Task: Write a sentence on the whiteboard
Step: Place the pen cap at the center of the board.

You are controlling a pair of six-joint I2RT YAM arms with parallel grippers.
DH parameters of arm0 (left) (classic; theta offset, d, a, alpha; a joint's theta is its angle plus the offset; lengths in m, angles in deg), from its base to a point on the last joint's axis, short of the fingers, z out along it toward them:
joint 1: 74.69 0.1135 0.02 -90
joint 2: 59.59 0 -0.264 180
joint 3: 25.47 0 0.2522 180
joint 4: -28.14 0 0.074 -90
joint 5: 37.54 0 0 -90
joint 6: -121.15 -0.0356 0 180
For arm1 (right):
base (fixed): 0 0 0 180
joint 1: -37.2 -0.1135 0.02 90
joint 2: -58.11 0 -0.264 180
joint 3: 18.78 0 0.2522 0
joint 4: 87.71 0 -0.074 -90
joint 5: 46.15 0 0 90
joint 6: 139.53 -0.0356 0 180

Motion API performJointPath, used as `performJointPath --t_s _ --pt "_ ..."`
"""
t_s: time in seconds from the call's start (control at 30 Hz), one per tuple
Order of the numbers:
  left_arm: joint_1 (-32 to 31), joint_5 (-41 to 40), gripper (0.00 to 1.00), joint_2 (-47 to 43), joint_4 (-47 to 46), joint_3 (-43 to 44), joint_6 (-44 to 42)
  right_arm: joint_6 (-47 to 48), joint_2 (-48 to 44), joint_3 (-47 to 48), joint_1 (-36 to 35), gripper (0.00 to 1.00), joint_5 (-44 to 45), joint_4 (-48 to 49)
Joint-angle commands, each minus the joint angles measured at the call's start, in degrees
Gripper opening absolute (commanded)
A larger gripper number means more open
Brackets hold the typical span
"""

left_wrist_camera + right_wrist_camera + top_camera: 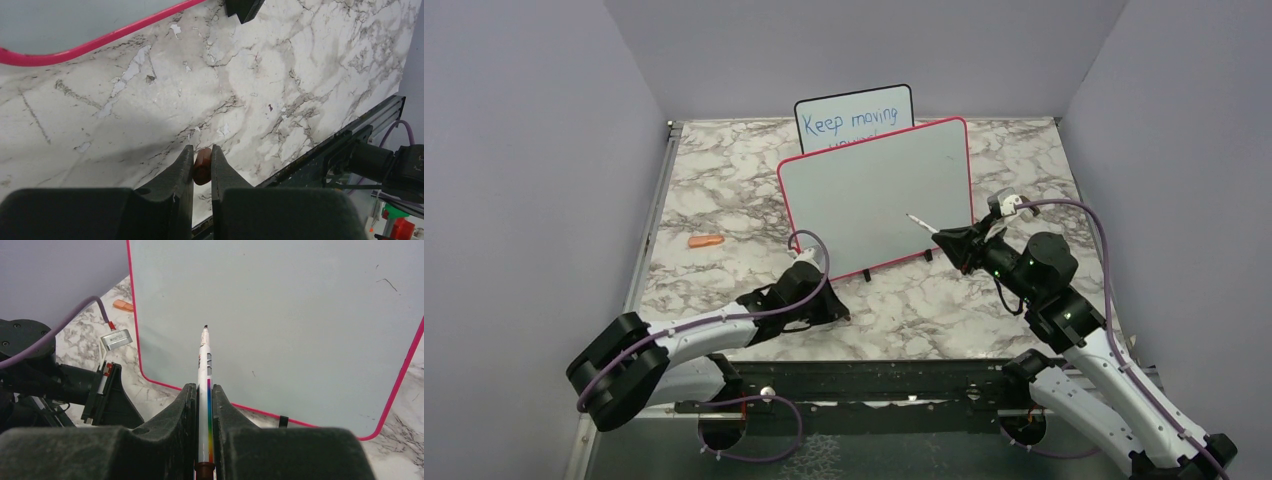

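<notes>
The whiteboard (874, 195) with the pink-red frame stands tilted at mid-table, and its face is blank with no sentence on it. My right gripper (946, 240) is shut on a white marker (204, 365) with a rainbow stripe. Its dark tip points at the board's lower middle, close to the surface (300, 315); I cannot tell if it touches. My left gripper (832, 308) rests low on the table in front of the board's lower left corner. It is shut on a small brownish-red cap (202, 167). The board's pink edge (100, 42) shows in the left wrist view.
A smaller black-framed board (854, 118) with blue writing stands behind the whiteboard. A small orange piece (705, 241) lies on the marble to the left. The board's black feet (866, 273) rest on the table. The metal rail (874, 380) runs along the near edge.
</notes>
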Motion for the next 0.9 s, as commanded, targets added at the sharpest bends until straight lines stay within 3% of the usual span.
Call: performJointPath --t_s 0.0,0.33,0.57,0.87 --pt "-1.16 -3.25 0.00 2.87 -7.04 -0.60 3.50 1.19 -0.33 -0.26 0.03 0.01 1.10 0.36" --pt "-1.76 -7.37 0.13 0.83 -10.39 -5.47 10.14 1.63 0.25 -0.96 0.04 0.01 0.26 1.35" --pt "-1.82 -9.21 0.31 -2.11 -9.09 -8.09 11.15 2.14 0.25 -0.64 0.05 0.01 0.91 1.05" --pt "-1.76 -15.36 0.64 -14.84 5.42 -6.68 7.31 2.55 -0.51 -0.10 0.04 0.01 2.28 -0.49"
